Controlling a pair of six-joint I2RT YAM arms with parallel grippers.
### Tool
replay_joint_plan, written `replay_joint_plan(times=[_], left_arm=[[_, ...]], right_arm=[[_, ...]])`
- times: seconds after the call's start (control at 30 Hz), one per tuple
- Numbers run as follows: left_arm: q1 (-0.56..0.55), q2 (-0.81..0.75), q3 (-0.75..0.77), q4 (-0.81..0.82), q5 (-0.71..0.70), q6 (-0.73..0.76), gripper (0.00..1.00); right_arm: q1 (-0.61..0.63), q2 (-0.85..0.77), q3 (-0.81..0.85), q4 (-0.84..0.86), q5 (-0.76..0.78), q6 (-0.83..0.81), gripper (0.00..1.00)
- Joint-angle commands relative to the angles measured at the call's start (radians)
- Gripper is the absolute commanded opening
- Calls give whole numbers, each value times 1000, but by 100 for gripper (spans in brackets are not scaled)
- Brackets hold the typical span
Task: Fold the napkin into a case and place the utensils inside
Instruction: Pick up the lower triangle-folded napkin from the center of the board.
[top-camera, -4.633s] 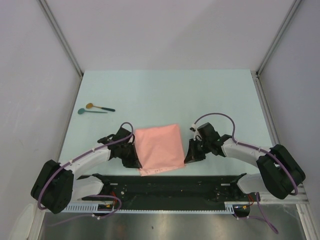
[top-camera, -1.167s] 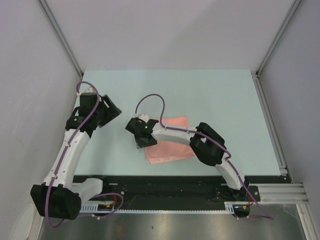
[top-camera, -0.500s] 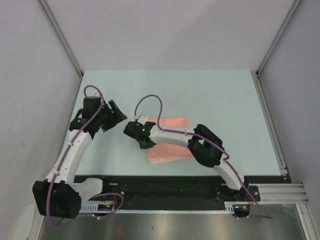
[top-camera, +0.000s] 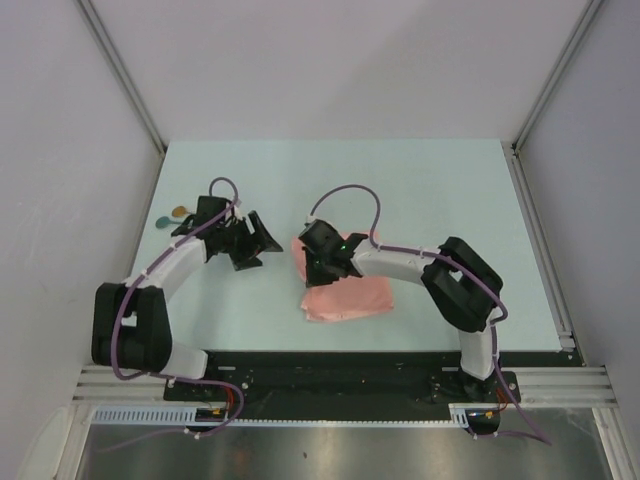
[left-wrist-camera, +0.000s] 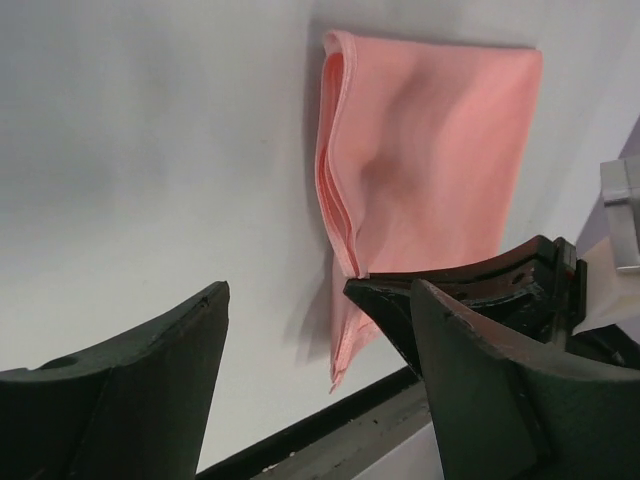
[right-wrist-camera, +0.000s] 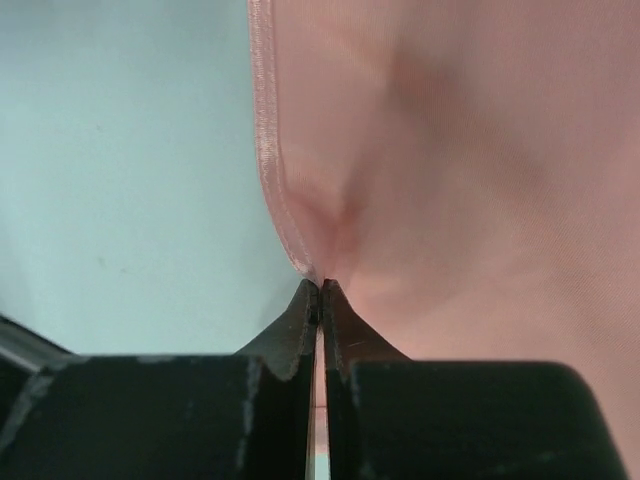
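Napkin (top-camera: 345, 290), salmon-pink, folded in layers, lay centre frame on the desk (top-camera: 420, 190). Right jaws were closed on its left edge, pinching the layers. Left jaws stood wide apart, empty, just left of it. Utensils (top-camera: 172, 216), apparently two spoons, lay far left, partly hidden by the arm.

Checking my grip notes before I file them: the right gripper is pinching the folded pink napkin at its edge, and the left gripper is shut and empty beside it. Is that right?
Not quite. The left gripper is open, not shut: the left wrist view shows its fingers spread wide and empty. The right gripper does pinch the napkin at its edge.
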Motion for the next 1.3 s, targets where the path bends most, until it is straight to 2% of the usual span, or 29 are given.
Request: replay_joint_plan(times=[0.0, 0.27, 0.37, 0.53, 0.73, 0.83, 0.87, 1.0, 1.07, 1.27], left_arm=[[-65, 79, 28, 131, 113, -57, 79], [-125, 246, 86, 201, 107, -144, 79], [-138, 300, 132, 174, 75, -149, 79], [-155, 374, 171, 182, 51, -172, 73], [-181, 421, 234, 156, 6, -177, 61], [-190, 435, 244, 155, -12, -183, 47], [-194, 440, 247, 155, -17, -184, 38], [-227, 440, 304, 111, -89, -160, 23], [-257, 444, 361, 65, -141, -142, 18], [-360, 506, 527, -70, -291, -108, 15]], right_arm=[[-55, -91, -112, 255, -230, 37, 0], [-132, -172, -244, 423, -376, 102, 0], [-152, -190, -289, 459, -409, 111, 0], [-175, -195, -330, 510, -449, 123, 0], [-210, -206, -370, 548, -491, 123, 0], [-224, -209, -387, 565, -512, 120, 0], [-227, -209, -390, 568, -523, 120, 0], [-253, -216, -432, 580, -557, 116, 0], [-265, -221, -449, 582, -578, 110, 0], [-319, -216, -527, 637, -666, 81, 0]])
